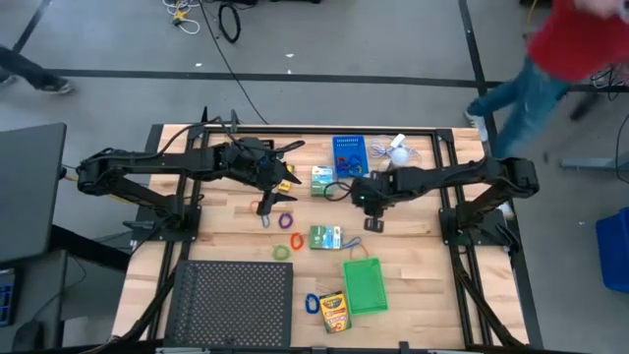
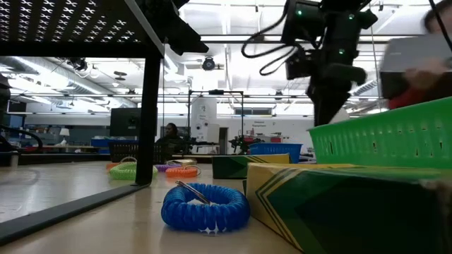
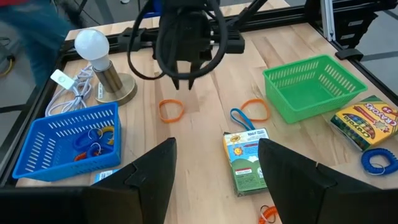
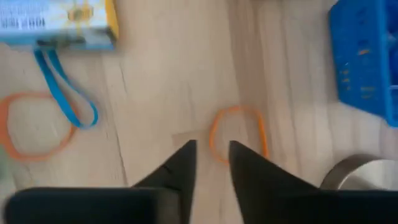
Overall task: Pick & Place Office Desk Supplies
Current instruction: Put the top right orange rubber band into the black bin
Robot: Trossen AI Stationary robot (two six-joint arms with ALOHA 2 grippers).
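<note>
Right gripper (image 1: 374, 223) is held low over the table (image 1: 432, 265), its fingers (image 4: 180, 168) a little apart with nothing between them. An orange rubber band (image 4: 238, 134) lies flat just past the fingertips, near the blue bin (image 1: 348, 155). Left gripper (image 1: 267, 206) is kept open over the table's left side.

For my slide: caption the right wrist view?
Right gripper, fingers slightly apart, above an orange band on the table.
</note>
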